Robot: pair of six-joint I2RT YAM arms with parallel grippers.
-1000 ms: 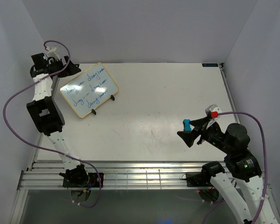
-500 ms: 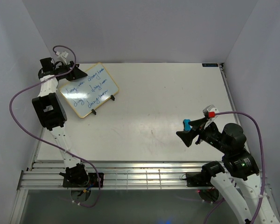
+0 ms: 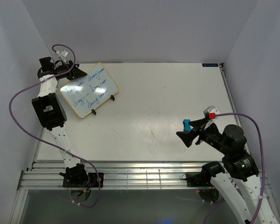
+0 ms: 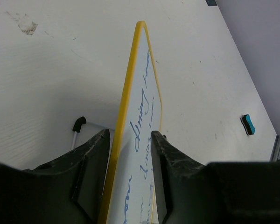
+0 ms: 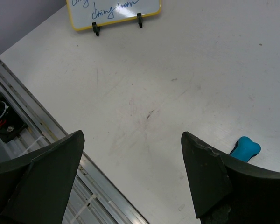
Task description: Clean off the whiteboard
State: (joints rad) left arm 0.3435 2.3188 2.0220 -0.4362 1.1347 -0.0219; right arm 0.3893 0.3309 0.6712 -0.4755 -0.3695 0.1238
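Top external view: the whiteboard [image 3: 89,89], covered in blue handwriting, stands tilted on its black feet at the far-left corner of the surface [image 3: 168,88]; the left end effector [image 4: 129,135] is narrowed around its yellow frame, a finger on each side, not yet closed on it; the right end effector [image 5: 131,134] hangs wide open at near-right, with a blue eraser [image 5: 245,148] lying just beside it.
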